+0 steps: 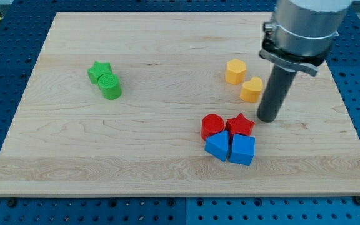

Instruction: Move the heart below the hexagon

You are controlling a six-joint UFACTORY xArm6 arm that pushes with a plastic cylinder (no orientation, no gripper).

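**Heart nearly under the hexagon, tip parked at its right**

The yellow heart (251, 89) lies toward the view's right of the wooden board (74, 156), just below and slightly right of the yellow hexagon (235, 71); the two sit very close, and whether they touch cannot be told. By position the task looks largely done: the heart is already lower in the view than the hexagon, though offset to the right rather than squarely beneath. A small nudge toward the view's left would probably finish it.

The arm has no claw, so there is nothing to open or close; it ends in a dark rod. Its tip (267, 118) rests on the board just right of and a little below the heart, close beside it.

Below the tip sits a tight cluster: red cylinder (212, 126), red star (240, 125), and two blue blocks (230, 149) of unclear shape. Well apart at the view's left, a green star (98, 70) touches a green cylinder (110, 86).
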